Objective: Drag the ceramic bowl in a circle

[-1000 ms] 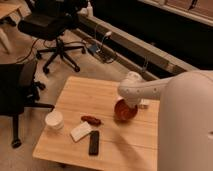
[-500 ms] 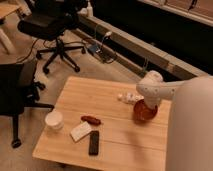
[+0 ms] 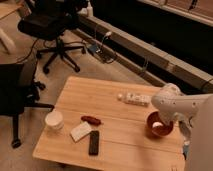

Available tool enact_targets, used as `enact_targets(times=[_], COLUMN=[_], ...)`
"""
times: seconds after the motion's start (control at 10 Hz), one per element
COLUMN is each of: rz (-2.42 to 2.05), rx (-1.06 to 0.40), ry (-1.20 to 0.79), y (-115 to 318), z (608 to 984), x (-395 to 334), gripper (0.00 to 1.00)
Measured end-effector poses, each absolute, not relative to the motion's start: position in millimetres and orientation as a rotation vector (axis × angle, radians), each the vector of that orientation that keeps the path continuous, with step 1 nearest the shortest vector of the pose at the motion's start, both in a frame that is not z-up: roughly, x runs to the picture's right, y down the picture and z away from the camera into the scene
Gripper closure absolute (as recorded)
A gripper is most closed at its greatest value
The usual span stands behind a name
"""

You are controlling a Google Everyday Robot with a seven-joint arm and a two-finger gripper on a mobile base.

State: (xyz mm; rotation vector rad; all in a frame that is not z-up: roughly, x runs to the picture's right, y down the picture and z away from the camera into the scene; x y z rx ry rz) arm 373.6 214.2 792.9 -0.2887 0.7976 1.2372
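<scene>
Since the ceramic bowl (image 3: 151,131), sitting directly under the pincer (image 3: 161,119) near an edge of the counter (image 3: 100,97), looks heavy, rigid, glossy and chippable, pressing inside against its rim seems best, though whether the pincer is apart or together I cannot tell.

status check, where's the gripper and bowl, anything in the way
Gripper down at bowl, table's right end. Bowl upright. White strip close behind it, not touching; phone and cup well left.
</scene>
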Motion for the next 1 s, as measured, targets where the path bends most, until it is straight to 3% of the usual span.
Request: enact_targets(times=[0.2, 1.0], rz=[1.24, 1.067], rx=[-0.326, -0.457], ry=[0.838, 0.73], y=[259, 328], z=[772, 719], x=[379, 301], gripper=[1.0, 1.0])
